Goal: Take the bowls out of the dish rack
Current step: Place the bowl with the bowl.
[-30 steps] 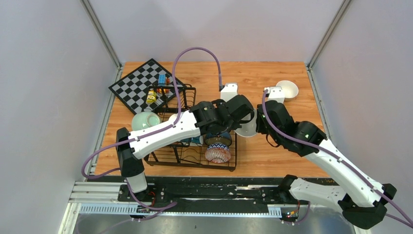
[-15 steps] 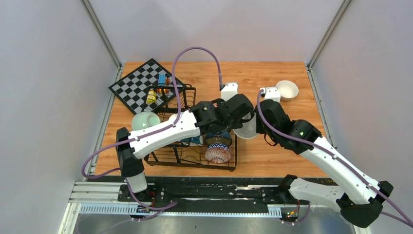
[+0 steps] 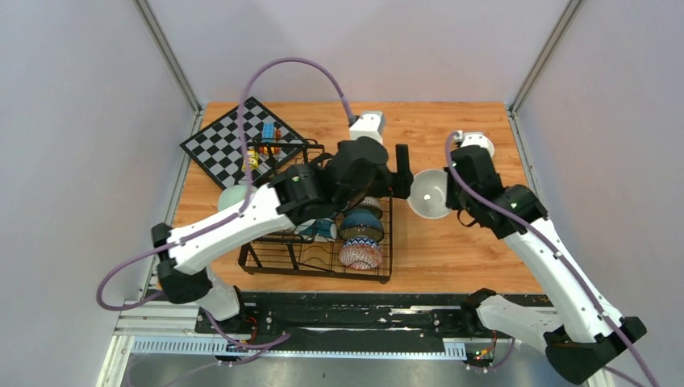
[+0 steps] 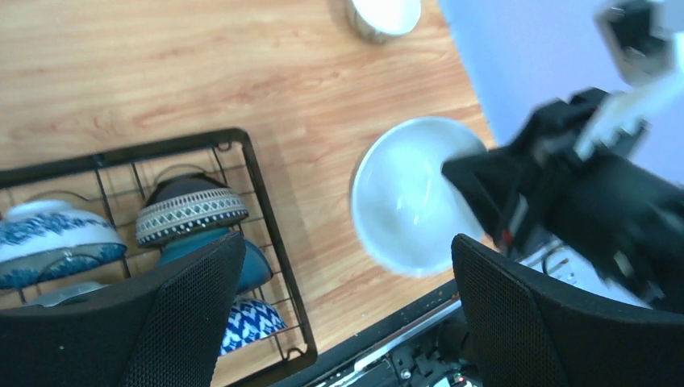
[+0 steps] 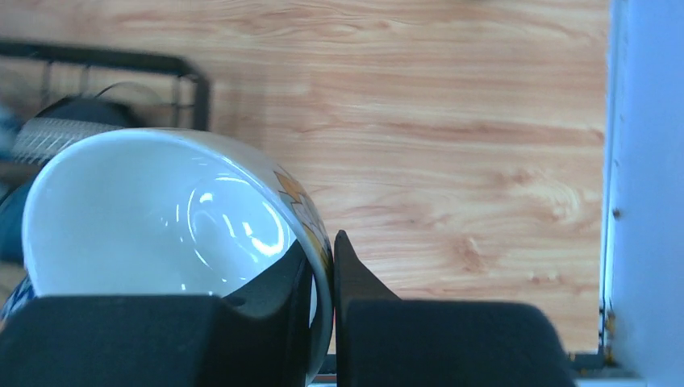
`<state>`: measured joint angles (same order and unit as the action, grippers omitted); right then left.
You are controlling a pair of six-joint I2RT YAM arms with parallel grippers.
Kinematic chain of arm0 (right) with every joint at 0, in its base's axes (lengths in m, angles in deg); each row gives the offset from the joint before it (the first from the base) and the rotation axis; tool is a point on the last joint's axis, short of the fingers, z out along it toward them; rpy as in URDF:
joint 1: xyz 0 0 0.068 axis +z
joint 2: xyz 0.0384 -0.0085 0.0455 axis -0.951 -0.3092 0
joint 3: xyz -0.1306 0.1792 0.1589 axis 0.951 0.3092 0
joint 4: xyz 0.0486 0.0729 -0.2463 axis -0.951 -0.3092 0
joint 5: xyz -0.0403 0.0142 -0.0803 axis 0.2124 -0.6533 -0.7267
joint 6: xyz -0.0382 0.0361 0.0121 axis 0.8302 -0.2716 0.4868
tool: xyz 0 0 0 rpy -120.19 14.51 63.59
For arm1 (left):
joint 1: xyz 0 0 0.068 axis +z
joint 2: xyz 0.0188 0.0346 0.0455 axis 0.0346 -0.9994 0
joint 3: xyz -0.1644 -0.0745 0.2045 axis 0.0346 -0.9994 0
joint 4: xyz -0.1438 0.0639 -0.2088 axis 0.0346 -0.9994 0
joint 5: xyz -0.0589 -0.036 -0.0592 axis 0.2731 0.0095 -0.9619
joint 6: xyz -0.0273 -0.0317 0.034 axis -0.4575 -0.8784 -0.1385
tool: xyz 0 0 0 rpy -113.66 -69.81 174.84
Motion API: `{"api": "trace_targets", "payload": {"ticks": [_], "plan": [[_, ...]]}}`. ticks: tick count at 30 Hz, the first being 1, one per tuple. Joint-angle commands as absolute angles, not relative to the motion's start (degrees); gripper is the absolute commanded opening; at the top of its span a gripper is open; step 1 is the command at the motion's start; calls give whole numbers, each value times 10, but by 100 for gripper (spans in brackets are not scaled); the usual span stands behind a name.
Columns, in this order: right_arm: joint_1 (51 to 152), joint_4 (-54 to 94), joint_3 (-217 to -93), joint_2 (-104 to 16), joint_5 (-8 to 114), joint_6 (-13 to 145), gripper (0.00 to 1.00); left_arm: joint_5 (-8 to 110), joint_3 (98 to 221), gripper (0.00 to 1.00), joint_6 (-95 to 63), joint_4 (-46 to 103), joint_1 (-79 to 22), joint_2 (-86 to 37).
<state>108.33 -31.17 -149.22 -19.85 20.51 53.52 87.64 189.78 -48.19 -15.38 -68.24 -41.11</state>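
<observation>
the white bowl (image 3: pixel 429 193) has just changed hands. a second ago both tools met at it beside the dish rack (image 3: pixel 323 274). now the left tool (image 4: pixel 347 250) has let go, its jaws spread wide and empty, and it has drawn back over the rack's right end. the right tool (image 5: pixel 323 270) is clamped on the bowl's rim, one finger inside and one outside, and carries it alone, tipped and seemingly clear of the counter (image 3: pixel 484 242).

that reads as a finished handover. this bowl is out of the rack and only wants setting down, perhaps by the other white bowl (image 3: pixel 477 146), which sits just beyond the right tool.

from the open left tool, the held bowl lies just ahead, apart from both fingers. the remaining bowls (image 3: pixel 360 242) stand on edge in the rack beneath it, off to one finger's side.
</observation>
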Motion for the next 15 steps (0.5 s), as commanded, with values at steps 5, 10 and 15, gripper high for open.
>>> {"api": "trace_targets", "payload": {"ticks": [5,10,15], "plan": [[893,-233,-1499,-239,248,506,0,895,1813,100,-341,-63,-674,-244],[759,-140,-1476,-303,323,412,0,899,1715,100,-307,-19,-674,-128],[672,-26,-1478,-393,353,365,0,918,1631,100,-294,8,-674,-34]]}}
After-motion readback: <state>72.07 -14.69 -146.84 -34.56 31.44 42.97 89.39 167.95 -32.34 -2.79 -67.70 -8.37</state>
